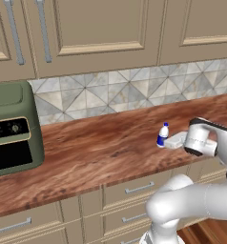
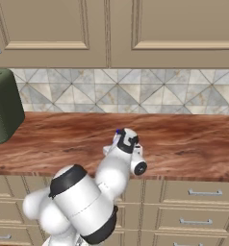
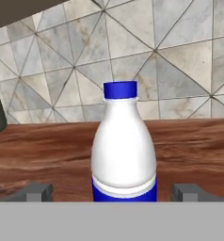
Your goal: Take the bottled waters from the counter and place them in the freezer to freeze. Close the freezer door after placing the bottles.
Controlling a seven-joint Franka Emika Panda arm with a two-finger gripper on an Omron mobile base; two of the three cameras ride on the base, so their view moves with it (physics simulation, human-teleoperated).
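Nearest, the white arm reached forward from the base over the beige drawer fronts with metal handles (image 1: 139, 188), its two-finger claw (image 3: 115, 192) held level over the middle depth of the long reddish-brown wood-grain table (image 1: 101, 152). The claw stood spread wide, one dark finger tip (image 3: 36, 192) to the left and the other to the right of the whitish plastic water bottle with blue cap and blue label (image 3: 124, 150), neither visibly touching it. The bottle stood upright on the table, just beyond the hand, right of the table's middle in the left base view. Well apart to the far left sat a boxy olive-green countertop oven (image 1: 13, 127), and behind everything ran the grey triangle-patterned tile backsplash (image 1: 134, 93) under beige wall cabinets (image 1: 101, 33). The likely trouble from here was a poor closing: if the tips shut too low or off-centre on the rounded, smooth body, the bottle could squirt out or tip over; pushing the hand further forward before closing could knock it toward the wall. The slimmer greyish bottle could not be made out.
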